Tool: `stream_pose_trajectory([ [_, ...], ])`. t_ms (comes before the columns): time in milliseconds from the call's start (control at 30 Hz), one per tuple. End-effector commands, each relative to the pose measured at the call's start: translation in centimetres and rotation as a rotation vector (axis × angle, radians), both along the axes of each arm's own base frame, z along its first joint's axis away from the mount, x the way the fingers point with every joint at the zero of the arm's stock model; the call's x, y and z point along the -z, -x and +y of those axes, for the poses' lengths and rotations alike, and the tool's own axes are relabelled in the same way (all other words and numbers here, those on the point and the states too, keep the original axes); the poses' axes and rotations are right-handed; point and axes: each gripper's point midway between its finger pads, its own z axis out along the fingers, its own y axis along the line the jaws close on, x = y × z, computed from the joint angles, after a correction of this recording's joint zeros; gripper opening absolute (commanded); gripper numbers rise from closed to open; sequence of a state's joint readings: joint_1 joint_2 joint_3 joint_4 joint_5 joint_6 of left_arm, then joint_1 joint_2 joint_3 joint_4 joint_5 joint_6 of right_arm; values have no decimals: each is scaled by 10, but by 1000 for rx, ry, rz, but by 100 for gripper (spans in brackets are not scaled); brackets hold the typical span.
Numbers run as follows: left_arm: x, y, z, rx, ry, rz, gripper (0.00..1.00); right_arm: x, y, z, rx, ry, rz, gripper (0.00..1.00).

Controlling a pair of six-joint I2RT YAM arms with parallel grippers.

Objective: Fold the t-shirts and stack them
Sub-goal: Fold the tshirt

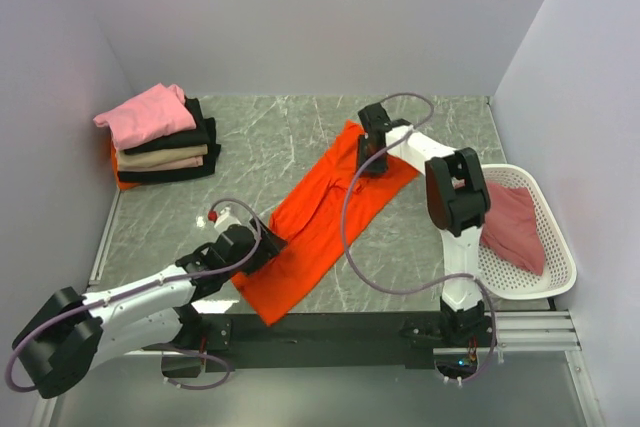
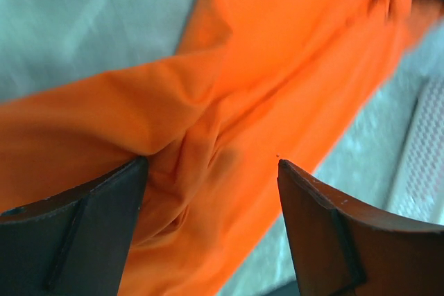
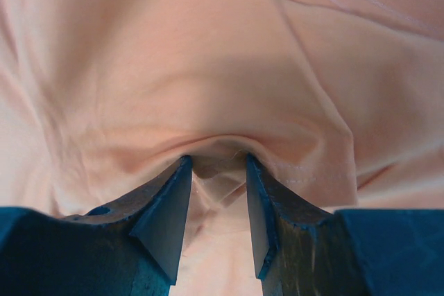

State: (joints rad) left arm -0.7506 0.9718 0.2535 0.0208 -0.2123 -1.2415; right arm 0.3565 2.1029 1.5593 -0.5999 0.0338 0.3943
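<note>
Honestly, with the right gripper [image 3: 216, 171] part open over a fold of the orange t-shirt [image 1: 330, 212] and the left gripper [image 2: 211, 168] gaping wide, cloth lying just below its tips, I'd sink the left and close before either lifts.

Left arm [image 1: 150, 297] lies low, jaws wide apart; right arm [image 1: 455, 192] reaches forward, jaws part open.

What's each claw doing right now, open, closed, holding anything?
Left claw: open, over the orange shirt.
Right claw: part open over a fold of the orange shirt.
</note>
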Motion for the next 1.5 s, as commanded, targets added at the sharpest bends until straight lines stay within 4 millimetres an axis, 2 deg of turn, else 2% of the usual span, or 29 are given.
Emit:
stream_pose_trajectory([
  [0,34,46,8,17,-39,191,83,4,-18,6,-22,-10,17,45],
  [33,30,48,5,24,-21,187,83,-6,-32,9,-25,-20,-10,45],
  [67,28,53,-1,44,-8,189,83,-1,-36,10,-24,-17,-1,45],
  [100,26,55,-4,45,11,193,83,-12,-49,12,-23,-25,-29,45],
  [167,20,62,-14,81,30,190,83,-14,-59,12,-24,-27,-41,45],
  [267,12,67,-18,100,-1,177,83,-46,-73,19,-40,-65,-104,45],
  [300,10,66,-18,104,-21,165,83,-55,-73,20,-43,-70,-123,45],
  [333,9,66,-16,103,-45,158,83,-81,-76,20,-42,-88,-183,45],
  [367,4,62,-13,92,-79,140,83,-94,-76,20,-43,-96,-213,45],
  [400,2,61,-10,100,-107,124,83,-97,-72,18,-44,-101,-229,45],
  [433,-5,57,-12,102,-116,104,83,-124,-68,17,-44,-119,-283,45],
  [467,-7,54,-11,103,-133,85,83,-131,-64,16,-44,-123,-298,45],
  [500,-10,53,-13,127,-148,64,83,-129,-55,15,-49,-123,-286,45],
  [533,-11,51,-15,145,-160,52,83,-141,-49,12,-51,-127,-303,45],
  [567,-17,52,-27,206,-162,25,83,-139,-32,8,-52,-123,-281,45],
  [600,-20,50,-30,217,-160,9,83,-130,-27,6,-51,-116,-257,45],
  [667,-18,53,-37,256,-174,10,83,-126,-16,3,-47,-112,-243,45],
  [700,-17,54,-41,280,-176,6,83,-112,-6,3,-52,-102,-209,45],
  [767,-14,57,-47,306,-192,12,83,-102,4,3,-52,-103,-189,45],
  [800,-12,58,-49,316,-198,14,83,-89,12,2,-53,-97,-160,45],
  [900,-10,61,-60,349,-191,23,83,-69,19,6,-57,-107,-122,45],
  [1033,-6,66,-75,386,-167,38,83,-48,19,7,-51,-102,-87,45],
  [1100,-8,70,-85,410,-135,39,83,-46,15,9,-51,-101,-84,45],
  [1167,-6,74,-94,433,-126,50,83,-35,14,9,-49,-89,-59,45],
  [1200,-5,75,-96,432,-126,58,83,-36,9,10,-49,-85,-60,45],
  [1233,-4,75,-99,434,-129,67,83,-28,8,9,-47,-75,-43,45],
  [1300,2,79,-101,440,-149,87,83,-26,1,10,-47,-69,-42,45],
  [1333,-1,79,-104,443,-145,87,83,-17,0,11,-48,-59,-21,45],
  [1467,3,81,-108,445,-172,118,83,-6,-8,8,-39,-35,-1,45],
])
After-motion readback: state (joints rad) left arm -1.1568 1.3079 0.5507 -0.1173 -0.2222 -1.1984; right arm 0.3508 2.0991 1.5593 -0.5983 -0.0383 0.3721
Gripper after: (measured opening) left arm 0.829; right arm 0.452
